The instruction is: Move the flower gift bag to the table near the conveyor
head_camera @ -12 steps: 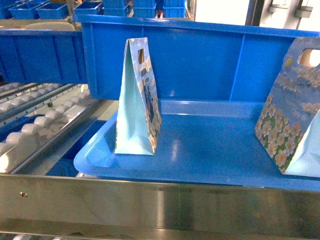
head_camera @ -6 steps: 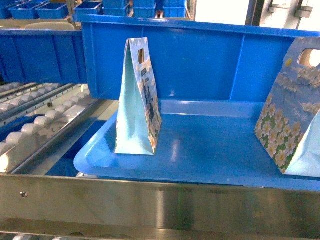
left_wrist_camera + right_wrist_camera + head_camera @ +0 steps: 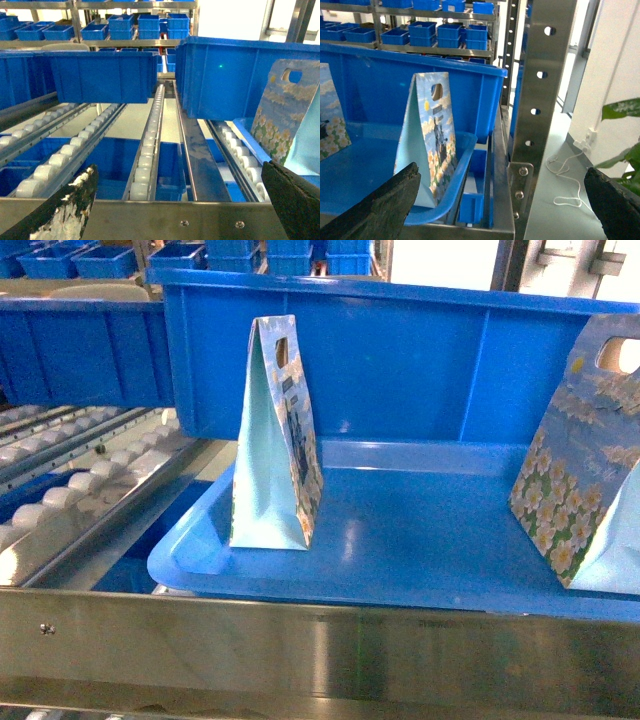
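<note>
Nothing's budged in the last second: both gift bags (image 3: 277,440) (image 3: 585,460) still stand in the blue tray (image 3: 420,540) on the conveyor (image 3: 150,145), both grippers (image 3: 180,205) (image 3: 505,200) spread wide, so pickup hasn't started.

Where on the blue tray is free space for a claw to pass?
The tray floor is bare between the left gift bag and the right gift bag. It is tight behind them, where the blue bin wall stands.

left gripper (image 3: 180,210): jaws spread wide, empty | right gripper (image 3: 502,210): jaws spread wide, empty
</note>
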